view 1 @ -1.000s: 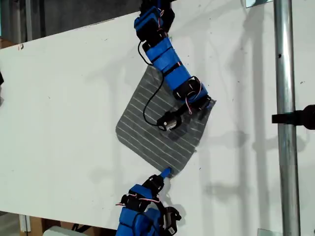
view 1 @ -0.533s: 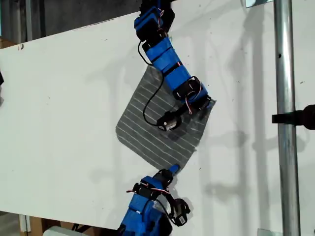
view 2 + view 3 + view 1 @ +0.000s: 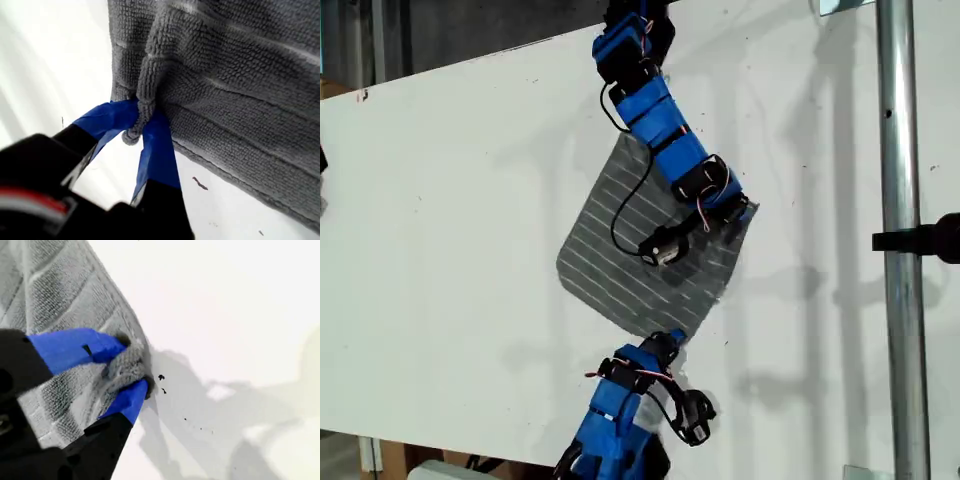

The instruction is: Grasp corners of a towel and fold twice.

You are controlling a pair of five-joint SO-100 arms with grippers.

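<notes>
1. A white tabletop point(image 3: 450, 230) fills the exterior view, with a metal pole point(image 3: 903, 240) standing at that view's right.
2. My first claw point(image 3: 141, 129) is clamped on a bunched corner point(image 3: 145, 95) of the towel point(image 3: 650, 250), its blue fingers point(image 3: 157, 150) pinching a grey ridge of cloth.
3. My second claw point(image 3: 131, 369) is likewise closed on another corner point(image 3: 122, 365), with cloth squeezed between its blue tips.
4. The towel, dark grey with thin white stripes, lies diamond-wise in the middle of the tabletop.
5. In the exterior view one arm point(image 3: 660, 120) reaches over the towel from the far edge to its right corner; another arm point(image 3: 620, 420) meets the near corner.
6. Which arm is first, I cannot tell.
</notes>
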